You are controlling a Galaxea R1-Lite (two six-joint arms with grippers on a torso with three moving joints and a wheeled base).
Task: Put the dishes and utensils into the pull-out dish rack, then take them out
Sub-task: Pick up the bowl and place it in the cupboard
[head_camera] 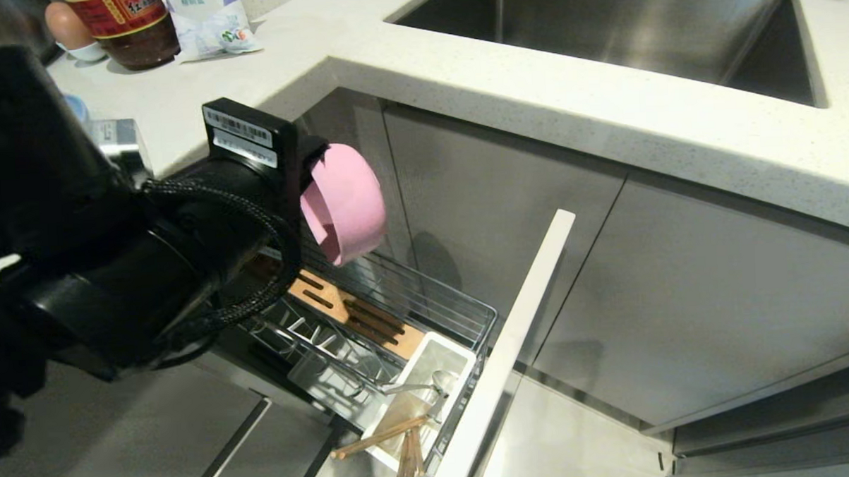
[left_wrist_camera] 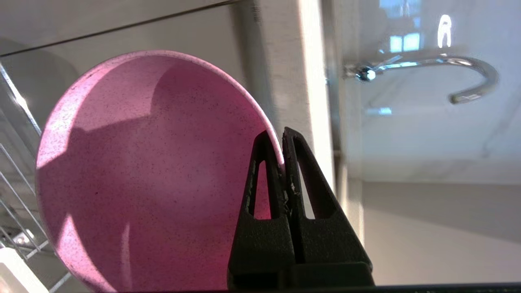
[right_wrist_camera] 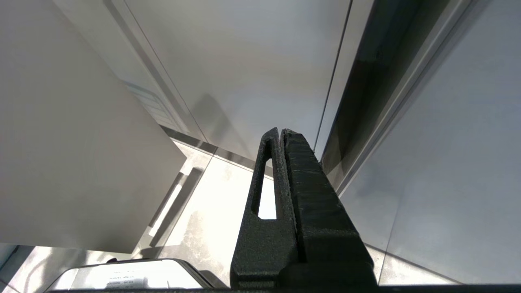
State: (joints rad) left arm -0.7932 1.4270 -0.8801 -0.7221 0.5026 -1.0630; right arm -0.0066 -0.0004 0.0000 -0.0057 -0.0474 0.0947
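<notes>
- Pink bowl hangs in the air, tipped on its side, with its rim pinched between the 2 fingers of the left gripper; the wrist view shows the fingertips pressed together on that thin rim, 1 inside the bowl and 1 outside.
- Bowl and gripper sit at about the level of the countertop edge, just in front of the grey cabinet fronts.
- Below the gripper, and a little toward the white front panel, lies the pull-out dish rack, drawn out of the cabinet.
- Directly under the bowl runs the slotted wooden strip of the rack, with wire prongs beside it.
- Farther from the gripper, against the front panel, stands the white cutlery caddy. A silver spoon lies in it, and about 4 wooden chopsticks stick out over its near end.
- Beyond the gripper, across the countertop, is the steel sink; the wrist view also catches a curved chrome faucet.
- Behind the left arm, on the counter, stand a dark sauce bottle, a white packet and an egg in a small cup.
- Right gripper is out of the head view; its own camera shows its 2 fingers pressed together on nothing, pointing at cabinet panels and pale floor.
</notes>
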